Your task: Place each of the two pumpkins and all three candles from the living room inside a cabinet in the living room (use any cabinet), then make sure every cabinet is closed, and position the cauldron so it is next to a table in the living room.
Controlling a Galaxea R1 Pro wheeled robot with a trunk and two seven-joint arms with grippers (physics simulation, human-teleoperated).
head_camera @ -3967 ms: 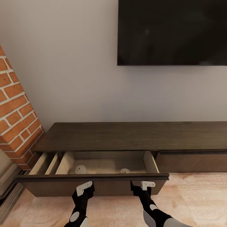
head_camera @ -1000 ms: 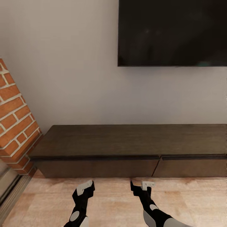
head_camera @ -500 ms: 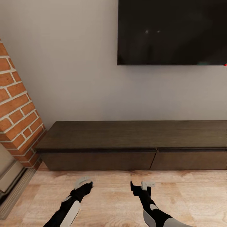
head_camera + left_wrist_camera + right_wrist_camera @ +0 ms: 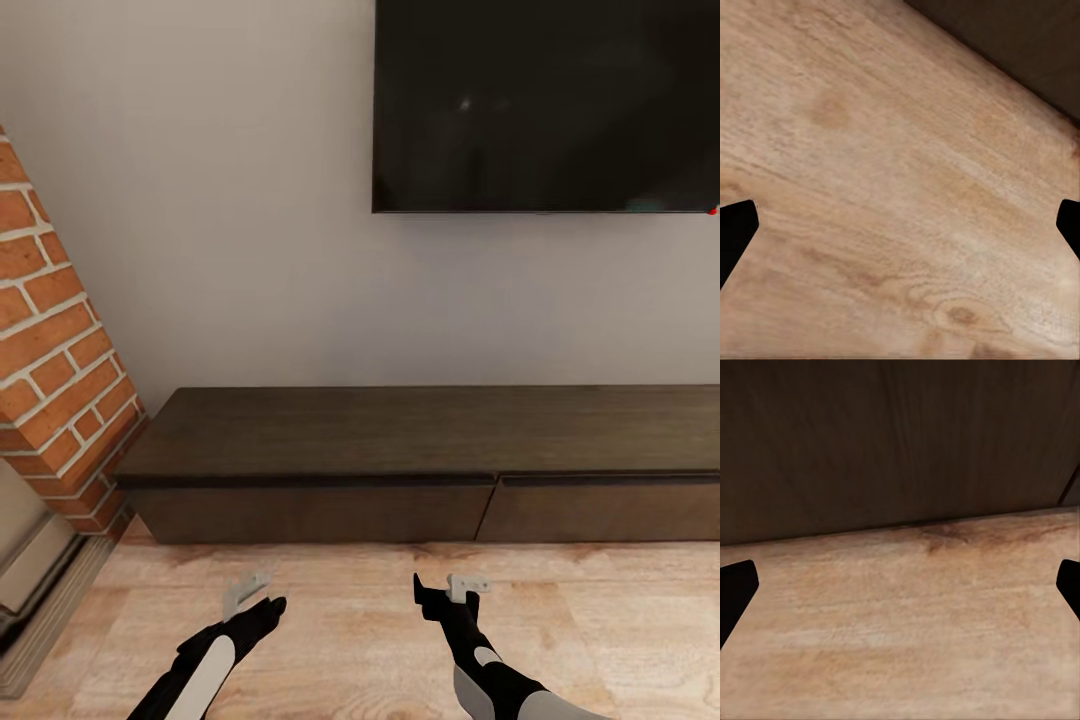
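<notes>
Both end effectors hang low over the wooden floor, short of the cabinet and touching nothing. The left end effector sits at about 7 o'clock in the head view, the right end effector at about 5 o'clock. In each wrist view the dark fingertips show at opposite edges with bare floor between them, so both are spread apart and empty.

What has changed is the cabinet. Four seconds ago its left drawer stood pulled out with two pale candles lying in it and both end effectors at its front edge. A second ago the drawer was already pushed in, and now both drawer fronts lie flush under the dark top. Since then the left arm has dropped back and swung outward, while the right has hardly moved. The view has also shifted a little, so the robot seems to have eased away from the unit.

The cabinet stretches from 9 to 3 o'clock across the middle of the head view, below the TV, with the brick pillar at 9 o'clock. The candles are now presumably shut inside, out of sight.

For the task, this drawer looks finished: loaded and closed. I cannot tell from here whether all three candles and both pumpkins are stowed. The cauldron step probably lies elsewhere in the room.
</notes>
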